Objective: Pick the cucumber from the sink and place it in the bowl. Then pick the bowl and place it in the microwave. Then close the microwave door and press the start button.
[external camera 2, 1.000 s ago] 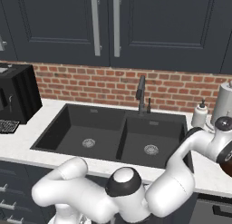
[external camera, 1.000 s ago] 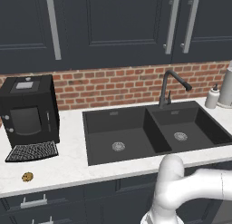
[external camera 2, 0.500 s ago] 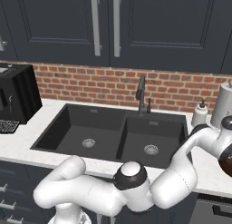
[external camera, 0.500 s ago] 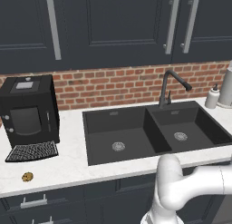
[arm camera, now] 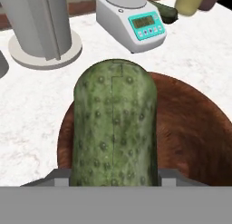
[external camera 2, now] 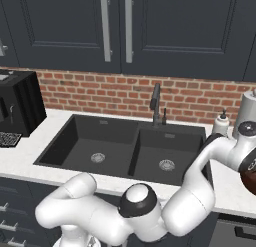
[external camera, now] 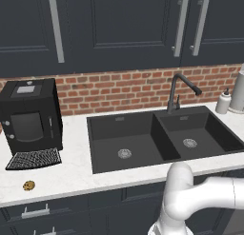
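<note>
Cucumber [arm camera: 115,128] in gripper [arm camera: 115,180], above bowl [arm camera: 190,128]

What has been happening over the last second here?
The arm has stayed at the right end of the counter, holding the cucumber in its end effector while it hangs over the bowl. The sink and coffee machine stayed put.

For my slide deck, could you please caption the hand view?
Bumpy dark green cucumber in the gripper above the reddish-brown wooden bowl on the white marble counter.
</note>
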